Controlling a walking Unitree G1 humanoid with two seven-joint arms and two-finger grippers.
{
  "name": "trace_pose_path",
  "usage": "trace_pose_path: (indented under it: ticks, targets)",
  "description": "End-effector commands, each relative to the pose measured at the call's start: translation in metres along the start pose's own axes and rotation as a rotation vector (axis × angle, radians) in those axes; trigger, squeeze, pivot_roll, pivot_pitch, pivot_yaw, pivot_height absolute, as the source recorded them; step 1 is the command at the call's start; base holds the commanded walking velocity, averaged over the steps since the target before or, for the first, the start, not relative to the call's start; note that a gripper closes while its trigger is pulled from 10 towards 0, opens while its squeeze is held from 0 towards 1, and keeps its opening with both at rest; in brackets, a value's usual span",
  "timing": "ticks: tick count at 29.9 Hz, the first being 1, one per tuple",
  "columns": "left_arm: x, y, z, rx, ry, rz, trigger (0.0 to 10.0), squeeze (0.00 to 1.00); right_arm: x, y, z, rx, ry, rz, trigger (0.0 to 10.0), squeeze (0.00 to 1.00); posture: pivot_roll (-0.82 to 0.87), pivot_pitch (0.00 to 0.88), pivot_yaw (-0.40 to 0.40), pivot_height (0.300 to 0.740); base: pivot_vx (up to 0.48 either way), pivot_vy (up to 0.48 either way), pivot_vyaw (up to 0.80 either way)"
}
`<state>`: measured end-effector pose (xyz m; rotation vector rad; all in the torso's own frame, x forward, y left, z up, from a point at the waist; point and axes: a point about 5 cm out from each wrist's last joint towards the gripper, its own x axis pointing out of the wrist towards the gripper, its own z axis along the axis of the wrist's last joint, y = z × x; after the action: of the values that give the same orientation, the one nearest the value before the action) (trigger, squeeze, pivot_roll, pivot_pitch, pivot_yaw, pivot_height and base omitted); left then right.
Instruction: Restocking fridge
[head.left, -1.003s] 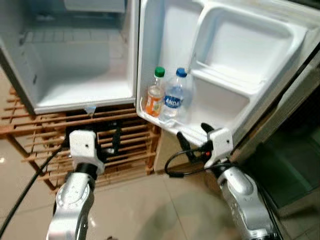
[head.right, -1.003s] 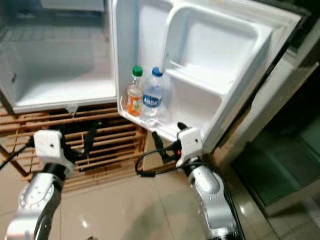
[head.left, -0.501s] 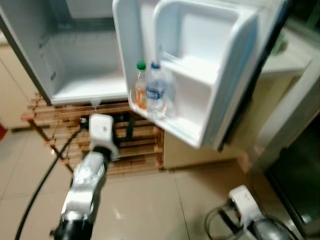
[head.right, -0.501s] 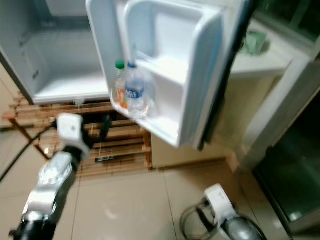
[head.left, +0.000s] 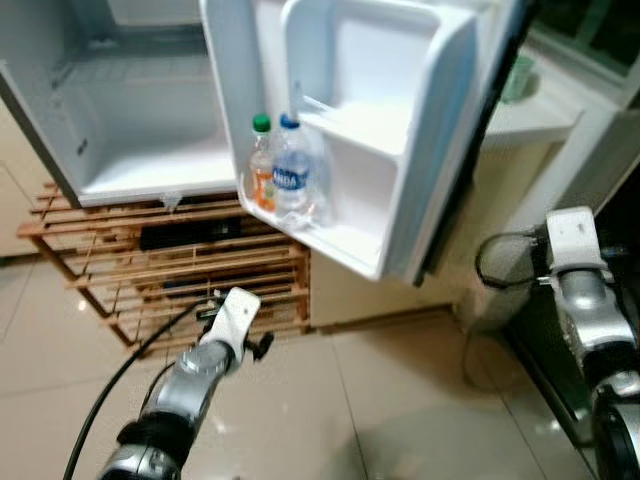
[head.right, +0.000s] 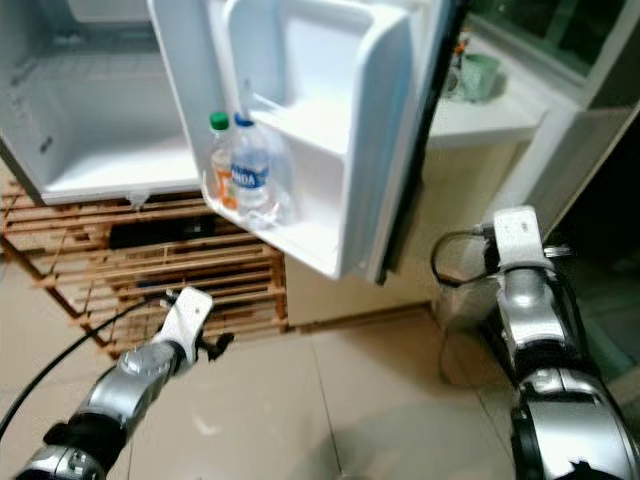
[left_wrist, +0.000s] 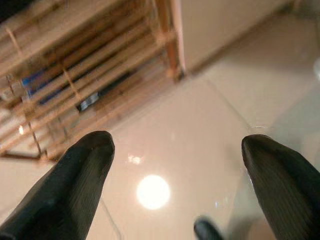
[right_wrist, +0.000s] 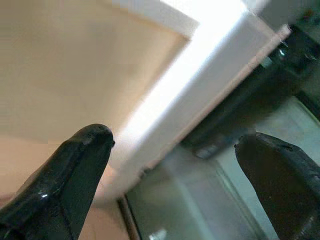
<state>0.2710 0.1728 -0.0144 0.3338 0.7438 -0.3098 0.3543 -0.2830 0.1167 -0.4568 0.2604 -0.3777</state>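
Observation:
The small fridge (head.left: 150, 110) stands open, its inner compartment bare and white. On the lower shelf of its door (head.left: 400, 130) stand an orange drink bottle with a green cap (head.left: 261, 165) and a water bottle with a blue cap (head.left: 291, 172), side by side. My left gripper (left_wrist: 177, 145) hangs low over the tiled floor in front of the rack, open, with nothing between its fingers. Off to the right of the door, my right gripper (right_wrist: 175, 137) faces a white cabinet edge, open and holding nothing.
A wooden slatted rack (head.left: 150, 260) sits under the fridge. A pale counter with a green mug (head.right: 481, 75) is behind the door. A dark glass-fronted unit (head.left: 620, 300) stands at the far right. A black cable (head.left: 110, 390) trails from my left arm.
The whole view has swung, so the door looks more edge-on. My left arm has dropped toward the floor. My right arm has left the door shelf and now is at the right.

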Motion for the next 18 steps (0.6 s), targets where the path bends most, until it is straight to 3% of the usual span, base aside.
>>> trace_pose_path:
  ticks: [1, 2, 4, 5, 10, 12, 13, 14, 15, 16, 17, 18]
  targets:
    - [0.001, 0.001, -0.006, 0.021, 0.033, -0.016, 10.0, 0.00, 0.003, 0.005, 0.014, 0.073, -0.034, 0.027, 10.0, 0.00, -0.13, 0.000, -0.014, 0.740, 0.000, 0.000, 0.00]
    - [0.001, 0.001, -0.008, 0.019, 0.041, -0.023, 10.0, 0.00, 0.003, 0.008, 0.018, 0.101, -0.041, 0.040, 10.0, 0.00, -0.13, 0.000, -0.012, 0.740, 0.000, 0.000, 0.00]
    - [0.000, 0.003, -0.021, 0.051, 0.085, -0.038, 10.0, 0.00, 0.002, 0.032, 0.041, 0.191, -0.083, 0.146, 10.0, 0.00, -0.12, 0.000, -0.002, 0.740, 0.000, 0.000, 0.00]
    - [0.000, 0.003, -0.021, 0.051, 0.085, -0.038, 10.0, 0.00, 0.002, 0.032, 0.041, 0.191, -0.083, 0.146, 10.0, 0.00, -0.12, 0.000, -0.002, 0.740, 0.000, 0.000, 0.00]
    - [-0.004, 0.008, -0.037, 0.145, 0.139, -0.056, 10.0, 0.00, -0.012, 0.082, 0.067, 0.242, -0.182, 0.449, 10.0, 0.00, -0.13, 0.000, 0.011, 0.740, 0.000, 0.000, 0.00]
    - [-0.007, 0.010, -0.050, 0.189, 0.183, -0.065, 10.0, 0.00, -0.020, 0.098, 0.071, 0.218, -0.204, 0.562, 10.0, 0.00, -0.13, 0.000, 0.024, 0.740, 0.000, 0.000, 0.00]
    - [-0.009, 0.009, -0.063, 0.091, 0.232, -0.087, 10.0, 0.00, -0.028, 0.112, 0.074, 0.198, -0.241, 0.668, 10.0, 0.00, -0.14, 0.000, 0.033, 0.740, 0.000, 0.000, 0.00]
    - [-0.009, 0.009, -0.063, 0.091, 0.232, -0.087, 10.0, 0.00, -0.028, 0.112, 0.074, 0.198, -0.241, 0.668, 10.0, 0.00, -0.14, 0.000, 0.033, 0.740, 0.000, 0.000, 0.00]
    - [-0.012, 0.008, -0.074, 0.036, 0.272, -0.100, 10.0, 0.00, -0.040, 0.126, 0.079, 0.204, -0.269, 0.794, 10.0, 0.00, -0.15, 0.000, 0.034, 0.740, 0.000, 0.000, 0.00]
    - [-0.015, 0.008, -0.084, 0.034, 0.307, -0.092, 10.0, 0.00, -0.057, 0.140, 0.086, 0.240, -0.305, 0.934, 10.0, 0.00, -0.15, 0.000, 0.033, 0.740, 0.000, 0.000, 0.00]
    - [-0.015, 0.008, -0.084, 0.034, 0.307, -0.092, 10.0, 0.00, -0.057, 0.140, 0.086, 0.240, -0.305, 0.934, 10.0, 0.00, -0.15, 0.000, 0.033, 0.740, 0.000, 0.000, 0.00]
    - [-0.018, 0.008, -0.092, 0.042, 0.331, -0.082, 10.0, 0.00, -0.079, 0.149, 0.095, 0.279, -0.346, 1.081, 10.0, 0.00, -0.15, 0.000, 0.033, 0.740, 0.000, 0.000, 0.00]
